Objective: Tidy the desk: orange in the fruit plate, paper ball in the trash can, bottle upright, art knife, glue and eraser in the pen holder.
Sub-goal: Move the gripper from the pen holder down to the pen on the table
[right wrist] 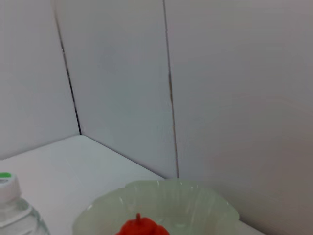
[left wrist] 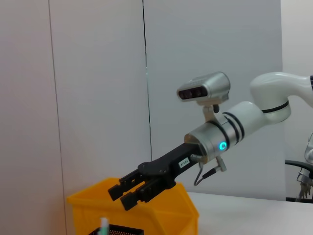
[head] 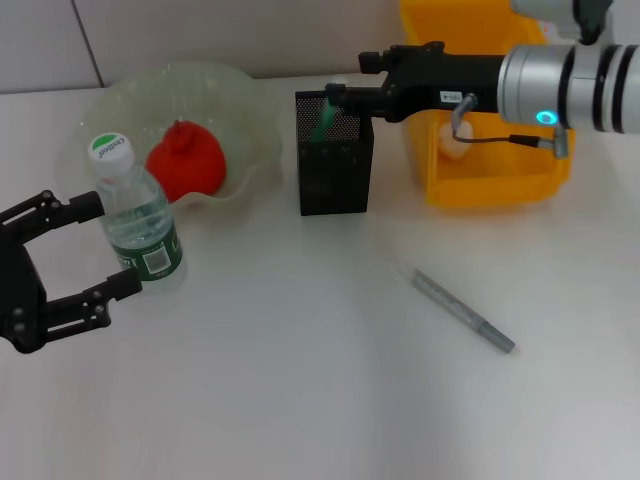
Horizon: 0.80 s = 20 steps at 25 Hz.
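The right pincer (head: 335, 97) hovers just above the pen holder (head: 334, 165), a square black mesh cup; its jaws are opening, with a green-tipped stick directly beneath, and they do not grip it. Nearer lies a slim grey knife (head: 465, 311) on the smooth white table (head: 300, 380). The left pincer (head: 70, 262) gapes wide beside the upright clear bottle (head: 135, 215).
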Motion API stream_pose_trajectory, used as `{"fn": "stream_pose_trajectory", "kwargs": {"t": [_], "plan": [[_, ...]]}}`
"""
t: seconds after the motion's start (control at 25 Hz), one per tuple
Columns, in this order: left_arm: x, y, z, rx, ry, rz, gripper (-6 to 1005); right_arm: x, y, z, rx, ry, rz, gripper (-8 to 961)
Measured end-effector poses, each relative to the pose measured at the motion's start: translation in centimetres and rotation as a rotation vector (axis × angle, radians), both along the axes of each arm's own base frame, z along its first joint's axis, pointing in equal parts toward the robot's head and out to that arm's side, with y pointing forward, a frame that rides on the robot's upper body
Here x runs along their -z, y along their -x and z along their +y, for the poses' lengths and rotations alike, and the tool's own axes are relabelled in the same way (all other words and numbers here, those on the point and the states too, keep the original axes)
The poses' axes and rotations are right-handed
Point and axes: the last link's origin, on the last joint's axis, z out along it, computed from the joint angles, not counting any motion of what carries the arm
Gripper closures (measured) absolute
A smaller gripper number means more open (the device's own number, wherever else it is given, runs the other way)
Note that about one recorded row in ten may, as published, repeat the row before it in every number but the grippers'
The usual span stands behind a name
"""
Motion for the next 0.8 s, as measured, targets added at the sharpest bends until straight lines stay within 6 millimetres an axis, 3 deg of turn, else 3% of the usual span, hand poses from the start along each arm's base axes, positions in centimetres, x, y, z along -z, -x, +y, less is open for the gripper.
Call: {"fn": "stream_pose_trajectory", "kwargs": {"t": [0.4, 0.6, 0.8], "plan": [[-0.2, 0.1, -0.1, -0.003, -0.006, -0.001, 165, -2.3, -1.2, -2.8, -0.021, 0.008, 0.011, 211], [-0.3, 0.2, -0.2, -0.006, -0.006, 0.0, 164, -2.5, -1.7, -3.6, -0.009, 0.04, -0.029, 176], [-0.3, 0.4, -0.5, -0.01, -0.004, 0.0, 163, -1.6, -1.7, -4.9, 0.0, 0.115, -0.183, 176]]}}
